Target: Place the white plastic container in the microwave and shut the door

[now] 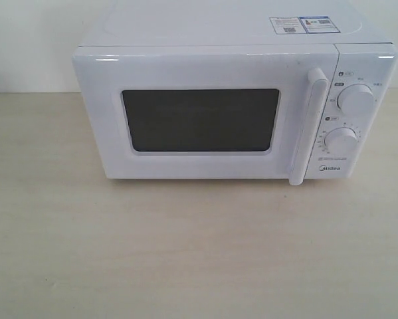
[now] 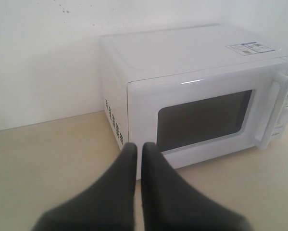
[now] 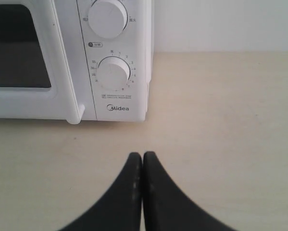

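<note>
The white microwave (image 1: 232,33) stands at the back of the wooden table (image 1: 185,252). Its door (image 1: 199,70) is shut, with the dark window facing front and the vertical bar handle (image 1: 308,126) at its right side. The white plastic container is out of view in every frame. My left gripper (image 2: 139,147) is shut with nothing between its fingers, hovering off the microwave's (image 2: 182,53) front left corner. My right gripper (image 3: 142,155) is shut and empty over bare table, in front of the knob panel (image 3: 113,72). Neither gripper shows in the exterior view.
Two round knobs (image 1: 355,101) (image 1: 341,141) sit on the panel right of the door. Sticker labels (image 1: 301,24) lie on the microwave's top. A white wall (image 2: 43,62) stands close behind.
</note>
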Tool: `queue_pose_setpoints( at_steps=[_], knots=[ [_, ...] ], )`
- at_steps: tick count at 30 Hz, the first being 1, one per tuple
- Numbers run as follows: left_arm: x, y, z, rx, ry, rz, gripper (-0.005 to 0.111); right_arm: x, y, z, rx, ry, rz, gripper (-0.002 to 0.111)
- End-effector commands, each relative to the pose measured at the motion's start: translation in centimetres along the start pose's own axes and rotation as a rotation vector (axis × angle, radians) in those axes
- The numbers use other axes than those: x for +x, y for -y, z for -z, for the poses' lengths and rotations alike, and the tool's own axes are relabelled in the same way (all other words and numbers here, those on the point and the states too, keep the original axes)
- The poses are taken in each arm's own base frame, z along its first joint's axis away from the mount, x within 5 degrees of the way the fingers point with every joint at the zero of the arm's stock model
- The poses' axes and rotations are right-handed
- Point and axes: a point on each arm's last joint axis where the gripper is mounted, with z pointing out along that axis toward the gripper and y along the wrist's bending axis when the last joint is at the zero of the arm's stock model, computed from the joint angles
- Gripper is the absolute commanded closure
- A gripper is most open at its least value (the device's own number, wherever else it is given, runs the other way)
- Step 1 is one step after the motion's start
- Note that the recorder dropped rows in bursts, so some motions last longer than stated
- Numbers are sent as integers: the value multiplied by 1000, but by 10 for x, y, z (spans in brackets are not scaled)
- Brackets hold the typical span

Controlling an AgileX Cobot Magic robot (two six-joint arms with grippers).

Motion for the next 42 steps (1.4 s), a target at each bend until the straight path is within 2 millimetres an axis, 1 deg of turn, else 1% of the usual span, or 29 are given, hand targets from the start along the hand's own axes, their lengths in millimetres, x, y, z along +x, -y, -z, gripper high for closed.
queue_pose_setpoints(
  at_steps=[1,10,42],
  knots=[
    [2,0,0,2,-2,8,102,0,0,0,6,6,9,109],
    [2,0,0,2,-2,8,102,1,2,0,35,-9,1,109],
    [2,0,0,2,-2,8,102,1,2,0,33,-5,-13,109]
  ],
)
